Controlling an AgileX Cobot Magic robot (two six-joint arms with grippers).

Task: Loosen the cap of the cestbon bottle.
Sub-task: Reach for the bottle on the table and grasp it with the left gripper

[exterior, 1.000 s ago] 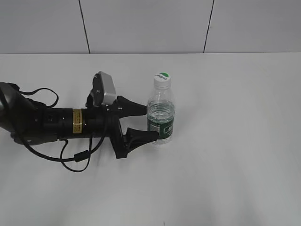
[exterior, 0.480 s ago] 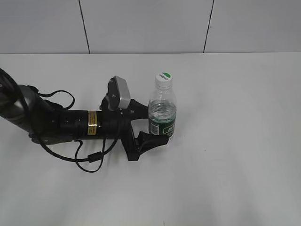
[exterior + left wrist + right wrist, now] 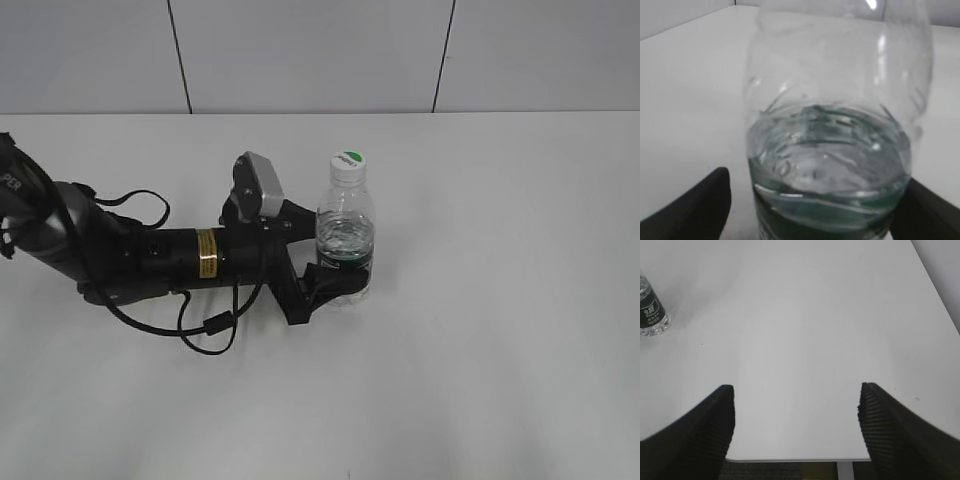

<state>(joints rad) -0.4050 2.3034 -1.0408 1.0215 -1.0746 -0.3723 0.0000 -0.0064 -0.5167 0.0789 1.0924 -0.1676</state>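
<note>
The cestbon bottle stands upright at the table's middle, clear with water and a dark green label band. Its white cap with a green mark sits on the neck. My left gripper lies low along the table and is open, with one finger on each side of the bottle at label height. In the left wrist view the bottle fills the frame between the fingers of that gripper; a gap shows by the left finger. My right gripper is open and empty, far from the bottle.
The white table meets a grey panelled wall behind. The left arm's cable loops on the table by the arm. The right wrist view shows the table's front edge just below the gripper.
My left arm has slid to the right, so the open fingers now reach further along both sides of the bottle. The bottle stays upright in place.
</note>
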